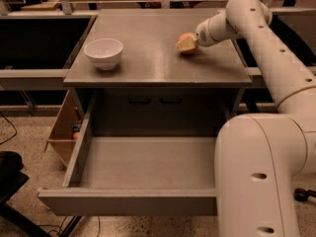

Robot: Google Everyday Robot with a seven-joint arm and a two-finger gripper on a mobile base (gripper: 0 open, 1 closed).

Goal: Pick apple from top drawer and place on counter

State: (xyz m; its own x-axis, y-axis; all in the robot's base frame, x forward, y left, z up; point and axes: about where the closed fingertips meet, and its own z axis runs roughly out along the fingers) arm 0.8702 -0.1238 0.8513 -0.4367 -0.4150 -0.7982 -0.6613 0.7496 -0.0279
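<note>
The apple [189,50] rests on the counter [148,63] at its right side, mostly hidden behind my gripper [185,44]. The gripper reaches in from the right, low over the counter, and its tan fingers are opening at the apple. The top drawer [128,202] is pulled fully out below the counter, and its grey inside holds nothing that I can see.
A white bowl [103,52] stands on the left part of the counter. My white arm [276,58] and base [261,177] fill the right side, next to the drawer's right end. A wooden box [63,132] sits on the floor at the left.
</note>
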